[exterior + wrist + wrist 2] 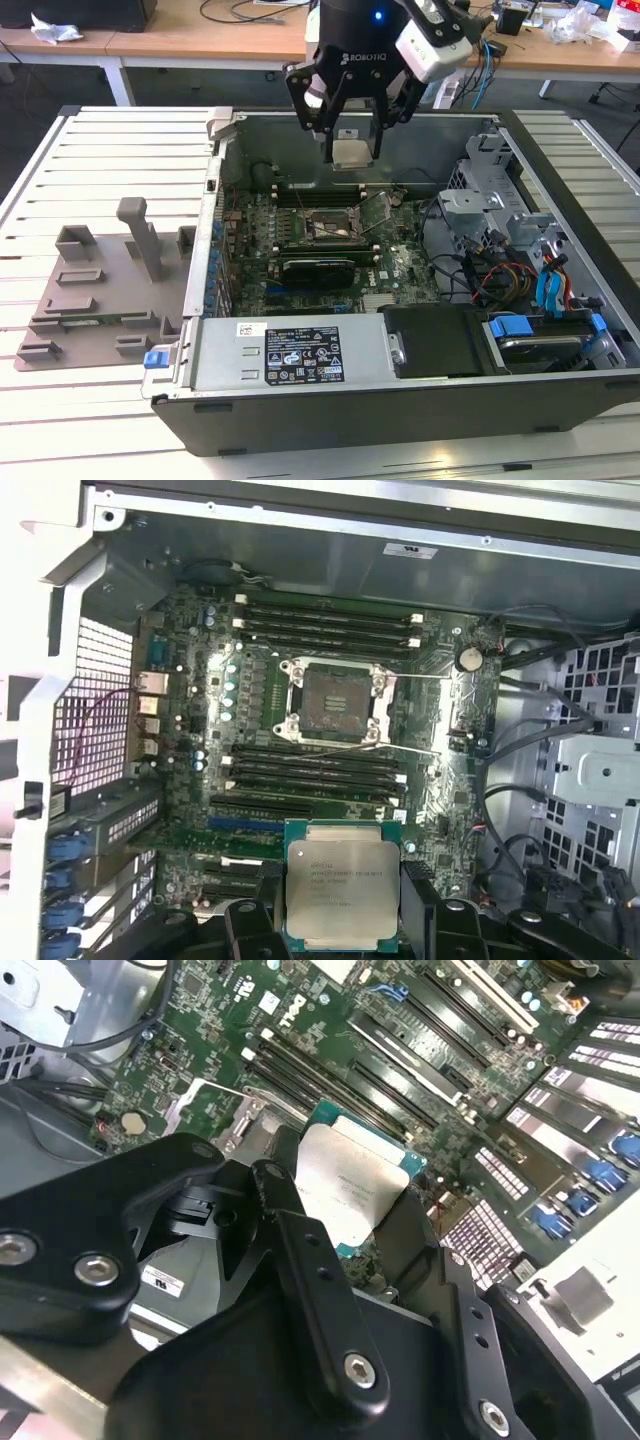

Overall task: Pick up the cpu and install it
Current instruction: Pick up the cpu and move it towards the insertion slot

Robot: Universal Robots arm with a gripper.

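Silvery cpu (342, 890) sits clamped in the pincer (353, 148), over the motherboard (436, 730).

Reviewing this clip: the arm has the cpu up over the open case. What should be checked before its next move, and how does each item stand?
1. Grip: ok. The claw is shut on the cpu, holding it by opposite edges.
2. Socket empty: ok. Its dark centre lies bare.
3. cpu lined up over the socket: cannot tell. It hangs above the motherboard, and no view looks straight down the drop.
4. Corner orientation matched to the socket: cannot tell.
5. Cables clear of the socket: ok. They lie off beside the board.
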